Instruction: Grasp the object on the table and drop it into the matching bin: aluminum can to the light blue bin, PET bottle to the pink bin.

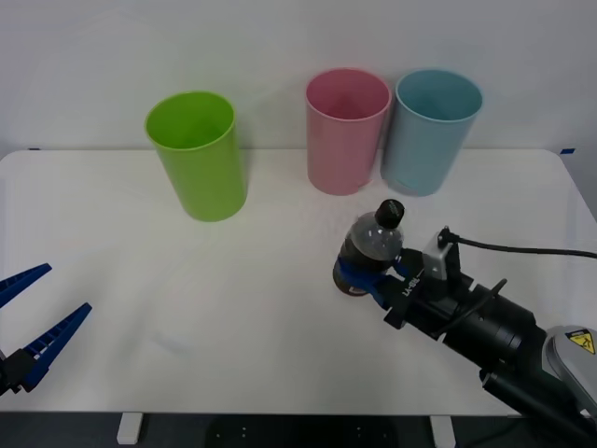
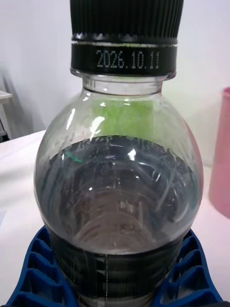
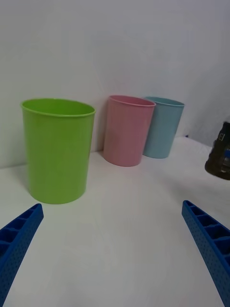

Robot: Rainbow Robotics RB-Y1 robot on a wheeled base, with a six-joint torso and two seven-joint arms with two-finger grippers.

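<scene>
while clamped by right tool (image 1: 366, 277), black-capped clear bottle (image 1: 371, 245)

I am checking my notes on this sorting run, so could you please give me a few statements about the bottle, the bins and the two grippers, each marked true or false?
1. The right gripper has its blue fingers closed around the PET bottle. True.
2. The bottle's cap is white. False: the cap is black.
3. The pink bin stands between the lime green bin and the light blue bin. True.
4. The left gripper holds the lime green bin. False: it is open and apart from it, low over the table at the robot's left.
5. The bottle lies inside the pink bin. False: it is upright, in front of the bins.
</scene>
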